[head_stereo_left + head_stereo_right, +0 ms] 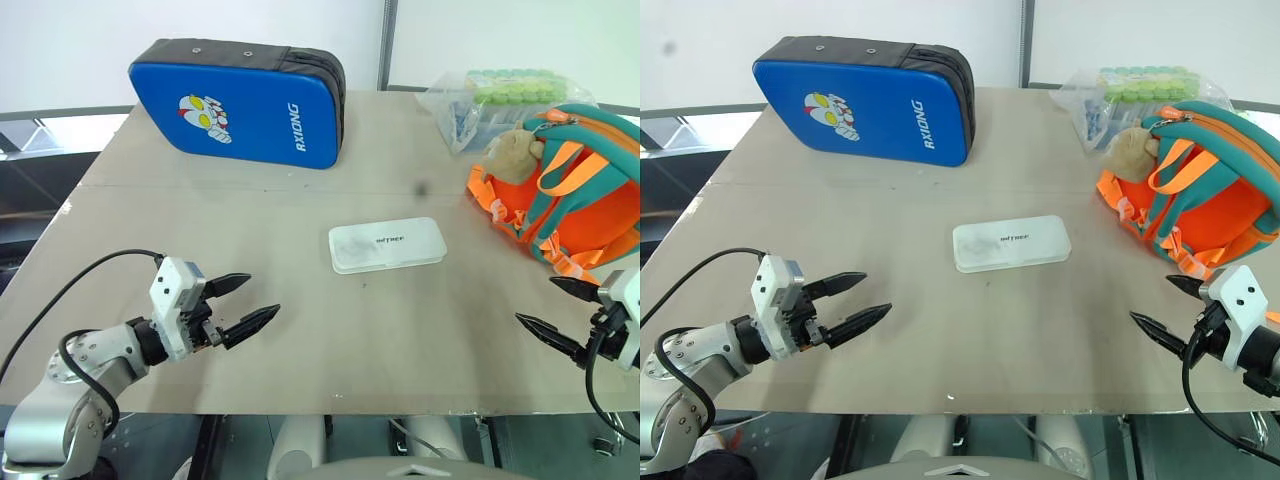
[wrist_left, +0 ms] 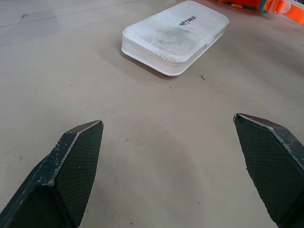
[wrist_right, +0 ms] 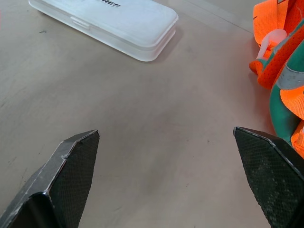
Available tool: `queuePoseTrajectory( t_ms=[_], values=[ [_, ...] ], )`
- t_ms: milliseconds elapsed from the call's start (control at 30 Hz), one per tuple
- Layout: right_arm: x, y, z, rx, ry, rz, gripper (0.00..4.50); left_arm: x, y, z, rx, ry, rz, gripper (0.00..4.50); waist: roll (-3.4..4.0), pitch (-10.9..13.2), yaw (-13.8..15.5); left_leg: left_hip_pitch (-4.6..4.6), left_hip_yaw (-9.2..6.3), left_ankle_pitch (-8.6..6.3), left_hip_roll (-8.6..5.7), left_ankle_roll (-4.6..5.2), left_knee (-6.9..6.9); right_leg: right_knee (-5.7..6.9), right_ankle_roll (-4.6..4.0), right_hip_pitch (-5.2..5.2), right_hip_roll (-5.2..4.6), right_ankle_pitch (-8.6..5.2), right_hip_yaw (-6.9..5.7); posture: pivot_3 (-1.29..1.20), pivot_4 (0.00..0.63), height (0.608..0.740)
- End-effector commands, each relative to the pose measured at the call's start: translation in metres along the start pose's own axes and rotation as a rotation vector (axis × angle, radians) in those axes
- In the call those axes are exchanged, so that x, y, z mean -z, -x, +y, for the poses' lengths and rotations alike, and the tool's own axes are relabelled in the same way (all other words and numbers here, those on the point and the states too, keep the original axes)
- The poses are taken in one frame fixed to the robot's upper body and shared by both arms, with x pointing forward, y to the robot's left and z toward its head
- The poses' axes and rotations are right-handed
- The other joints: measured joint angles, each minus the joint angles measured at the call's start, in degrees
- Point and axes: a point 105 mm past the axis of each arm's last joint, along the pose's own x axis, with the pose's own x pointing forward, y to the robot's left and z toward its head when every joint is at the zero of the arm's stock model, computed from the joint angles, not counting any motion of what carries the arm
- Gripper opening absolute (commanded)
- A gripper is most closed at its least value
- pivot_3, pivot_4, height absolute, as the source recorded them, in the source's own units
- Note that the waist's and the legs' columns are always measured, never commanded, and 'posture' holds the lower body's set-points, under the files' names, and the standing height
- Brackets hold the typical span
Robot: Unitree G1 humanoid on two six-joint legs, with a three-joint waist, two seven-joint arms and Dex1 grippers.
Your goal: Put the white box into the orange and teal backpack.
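Both pincers hang with their fingers spread wide and hold nothing. Left pincer (image 1: 248,303) hovers low over the near edge of the table (image 1: 300,200), its tips aimed toward the white box (image 1: 387,245), with a broad stretch of bare tabletop between them. Right pincer (image 1: 557,308) sits at the near right edge, also angled inward toward the white box, and just short of the orange and teal backpack (image 1: 585,200), whose lowest strap ends are close to its upper finger. Each forearm reaches in from its own corner, tilted slightly downward.

The white box lies flat and closed near the middle of the table, long side running across, free on all four sides. To its right, apart from it, the orange and teal backpack lies slumped on its side at the table's right edge, straps loose and a tan plush charm (image 1: 512,155) on top. Behind the backpack, touching it, sits a clear plastic bag (image 1: 490,100) holding green items. Far behind the white box and to the left, a blue padded case (image 1: 240,105) stands on its long edge, leaning back.
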Motion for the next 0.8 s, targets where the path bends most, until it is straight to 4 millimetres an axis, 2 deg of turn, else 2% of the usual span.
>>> queuePoseTrajectory(
  t_ms=[33, 100, 267, 367, 433, 467, 500, 533, 567, 600, 700, 733, 767, 800],
  values=[
    [-0.014, -0.007, 0.004, 0.018, 0.024, -0.059, 4.46, -0.013, -0.005, 0.0, 0.001, -0.037, -0.038, 4.5, 0.0, 0.0, 0.0, 0.0, 0.0, 0.0, 0.0, 0.0, 0.0, 0.0, 0.0, 0.0, 0.0, 0.0, 0.0, 0.0, 0.15, 0.74],
    [-0.027, -0.021, 0.009, 0.061, 0.013, -0.116, 4.46, -0.02, -0.011, 0.002, -0.018, -0.028, -0.063, 4.5, -0.05, 0.0, 0.0, 0.01, -0.02, 0.0, 0.01, 0.0, 0.0, 0.0, 0.0, 0.01, 0.0, 0.0, -0.01, 0.0, 0.15, 0.74],
    [-0.037, -0.036, 0.011, 0.12, -0.005, -0.13, 4.46, -0.023, -0.018, 0.018, -0.141, 0.003, -0.071, 4.5, 0.05, 0.0, 0.0, -0.01, -0.11, 0.0, 0.0, 0.0, 0.0, 0.0, -0.01, -0.01, 0.05, 0.02, 0.03, 0.0, 0.15, 0.74],
    [-0.044, -0.046, 0.006, 0.178, 0.027, -0.108, 4.46, -0.022, -0.024, 0.021, -0.175, 0.026, -0.053, 4.5, 0.05, 0.0, 0.0, -0.05, -0.11, -0.02, -0.07, 0.03, 0.0, -0.01, 0.0, -0.01, 0.03, 0.02, 0.07, 0.0, 0.15, 0.74],
    [-0.046, -0.056, -0.001, 0.199, -0.034, -0.112, 4.46, -0.022, -0.031, 0.026, -0.212, 0.079, -0.063, 4.5, 0.05, 0.0, 0.0, -0.04, -0.08, -0.02, -0.19, 0.04, 0.0, 0.0, 0.0, -0.01, 0.05, 0.03, 0.06, 0.0, 0.15, 0.74],
    [-0.048, -0.061, -0.008, 0.242, -0.047, -0.118, 4.08, -0.022, -0.035, 0.03, -0.245, 0.128, -0.074, 4.5, 0.04, 0.0, 0.0, -0.01, -0.08, -0.02, -0.19, 0.04, 0.0, 0.01, 0.0, 0.0, 0.05, 0.03, 0.06, 0.0, 0.15, 0.74],
    [-0.049, -0.065, -0.013, 0.273, -0.053, -0.121, 3.95, -0.021, -0.038, 0.032, -0.267, 0.162, -0.079, 4.5, 0.02, 0.0, 0.0, -0.01, -0.08, -0.02, -0.2, 0.04, 0.01, 0.02, 0.0, 0.01, 0.06, 0.03, 0.06, 0.0, 0.15, 0.74],
    [-0.049, -0.07, -0.014, 0.276, -0.074, -0.124, 3.61, -0.023, -0.042, 0.033, -0.279, 0.2, -0.098, 4.5, 0.02, 0.0, 0.0, 0.0, -0.09, -0.02, -0.21, 0.04, 0.03, 0.03, 0.01, 0.03, 0.07, 0.03, 0.05, 0.0, 0.15, 0.74],
    [-0.048, -0.079, -0.017, 0.287, -0.067, -0.111, 3.19, -0.024, -0.049, 0.031, -0.288, 0.188, -0.089, 3.99, 0.0, 0.0, 0.0, 0.0, -0.09, -0.01, -0.22, 0.04, 0.05, 0.04, 0.03, 0.04, 0.08, 0.05, 0.03, 0.0, 0.15, 0.74],
    [-0.048, -0.084, -0.018, 0.289, -0.061, -0.102, 2.62, -0.026, -0.055, 0.029, -0.292, 0.174, -0.082, 3.69, 0.0, 0.0, 0.0, -0.03, -0.08, -0.01, -0.24, 0.04, 0.07, 0.05, 0.1, 0.04, 0.09, 0.09, 0.0, 0.0, 0.15, 0.74],
    [-0.043, -0.106, -0.03, 0.344, -0.006, -0.037, 1.16, -0.021, -0.07, 0.034, -0.377, 0.165, -0.033, 2.34, 0.01, 0.0, -0.1, -0.04, -0.03, -0.01, -0.28, 0.04, 0.05, 0.05, 0.19, 0.03, 0.1, 0.15, 0.03, 0.0, 0.15, 0.74],
    [-0.042, -0.113, -0.033, 0.352, 0.011, -0.027, 0.85, -0.02, -0.074, 0.035, -0.392, 0.178, -0.028, 1.97, 0.0, 0.0, -0.2, -0.07, -0.04, -0.01, -0.29, 0.04, 0.03, 0.05, 0.2, 0.0, 0.1, 0.16, 0.03, 0.0, 0.15, 0.74],
    [-0.04, -0.123, -0.034, 0.355, 0.038, -0.004, 0.27, -0.018, -0.08, 0.035, -0.404, 0.186, -0.02, 1.43, 0.01, 0.0, -0.2, -0.05, -0.02, -0.01, -0.29, 0.04, 0.03, 0.05, 0.21, 0.01, 0.11, 0.17, 0.05, 0.0, 0.15, 0.74],
    [-0.038, -0.132, -0.036, 0.362, 0.066, 0.024, 0.05, -0.016, -0.085, 0.034, -0.409, 0.192, -0.014, 1.43, 0.0, 0.0, -0.2, -0.08, -0.02, -0.01, -0.29, 0.04, 0.03, 0.05, 0.22, -0.02, 0.11, 0.18, 0.06, 0.0, 0.15, 0.74]
  ],
)
